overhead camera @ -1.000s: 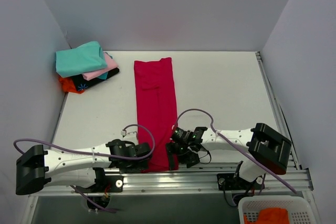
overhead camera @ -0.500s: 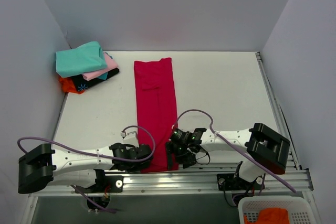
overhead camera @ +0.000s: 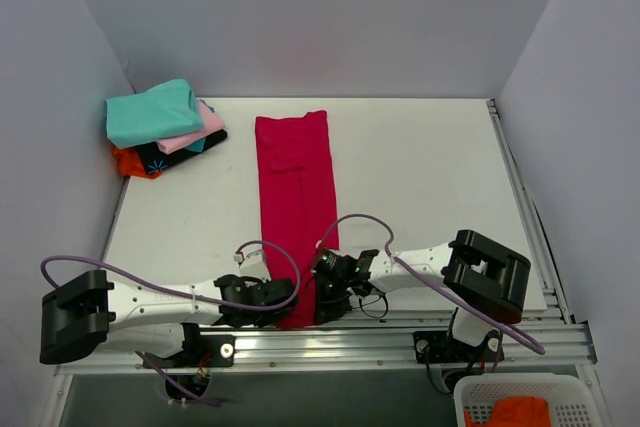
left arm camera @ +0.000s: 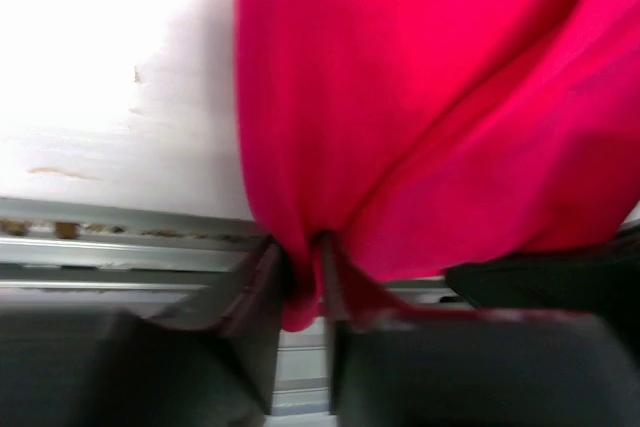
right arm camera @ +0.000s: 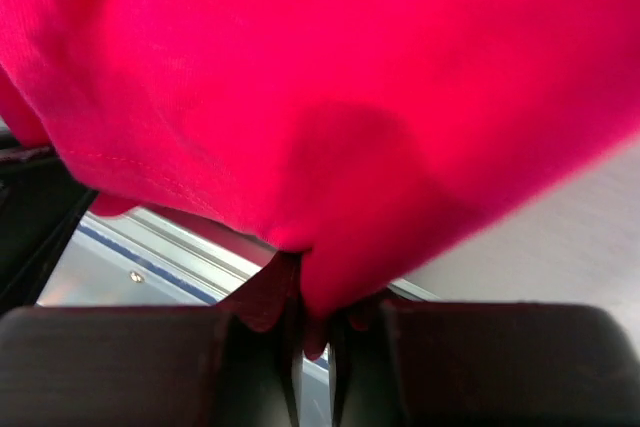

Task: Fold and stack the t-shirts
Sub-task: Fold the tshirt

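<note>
At the worktop's (overhead camera: 420,177) near edge, the left gripper (left arm camera: 300,279) and right gripper (right arm camera: 313,332) are each clamped on the near hem of the crimson t-shirt (overhead camera: 295,182), which lies folded in a long strip toward the far edge.

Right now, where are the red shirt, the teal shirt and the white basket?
red shirt (overhead camera: 295,187), top view, middle of the long strip.
teal shirt (overhead camera: 150,112), top view, middle of its top side.
white basket (overhead camera: 520,380), top view, its far rim.
</note>
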You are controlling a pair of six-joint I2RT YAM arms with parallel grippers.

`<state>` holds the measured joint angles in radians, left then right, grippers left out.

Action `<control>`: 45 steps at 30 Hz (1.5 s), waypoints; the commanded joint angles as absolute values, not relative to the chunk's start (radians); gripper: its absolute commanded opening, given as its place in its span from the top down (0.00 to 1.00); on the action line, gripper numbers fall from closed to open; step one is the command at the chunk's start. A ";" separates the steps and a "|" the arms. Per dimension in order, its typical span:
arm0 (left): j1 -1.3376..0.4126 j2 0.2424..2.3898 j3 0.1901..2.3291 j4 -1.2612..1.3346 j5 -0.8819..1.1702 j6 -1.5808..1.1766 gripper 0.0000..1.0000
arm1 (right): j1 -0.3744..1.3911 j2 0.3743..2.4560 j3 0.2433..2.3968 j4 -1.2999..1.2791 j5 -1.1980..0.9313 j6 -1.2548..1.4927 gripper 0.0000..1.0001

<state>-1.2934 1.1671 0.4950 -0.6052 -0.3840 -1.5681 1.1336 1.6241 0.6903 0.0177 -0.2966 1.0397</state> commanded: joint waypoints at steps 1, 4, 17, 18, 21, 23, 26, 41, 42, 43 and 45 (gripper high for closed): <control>-1.290 1.177 0.468 -0.587 -0.429 -1.589 0.85 | 1.123 1.692 0.698 0.009 -0.118 1.006 1.00; -1.290 1.149 0.514 -0.661 -0.446 -1.575 0.97 | 1.123 1.680 0.726 -0.049 -0.113 0.982 1.00; -1.284 0.934 0.764 -1.017 -0.388 -1.474 0.98 | 1.117 1.525 0.995 -0.459 -0.052 0.876 1.00; -1.279 0.913 0.778 -1.032 -0.393 -1.476 0.98 | 1.114 1.526 1.017 -0.491 -0.049 0.868 1.00; -1.215 0.900 0.831 -1.060 -0.384 -1.416 0.98 | 1.088 1.540 1.107 -0.524 -0.041 0.839 1.00; -1.105 0.911 0.856 -1.030 -0.315 -1.315 0.98 | 1.046 1.558 1.173 -0.551 -0.041 0.818 1.00; -0.944 0.977 0.879 -0.964 -0.197 -1.179 0.98 | 0.979 1.589 1.239 -0.569 -0.078 0.770 1.00; -0.624 1.438 1.164 -0.701 0.075 -0.868 0.98 | 0.755 1.765 1.515 -0.678 -0.121 0.566 1.00; -0.612 1.466 1.187 -0.695 0.083 -0.859 0.98 | 0.743 1.782 1.534 -0.686 -0.126 0.546 1.00; -0.589 1.489 1.207 -0.686 0.095 -0.850 0.98 | 0.718 1.814 1.572 -0.687 -0.130 0.535 1.00; -0.569 1.567 1.281 -0.672 0.112 -0.822 0.98 | 0.695 1.851 1.612 -0.693 -0.143 0.508 1.00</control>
<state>-0.6006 1.5139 1.1809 -0.7464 0.0479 -0.9012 0.7326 1.8103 1.5352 -0.6373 -0.1341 0.5827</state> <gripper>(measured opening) 0.046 0.054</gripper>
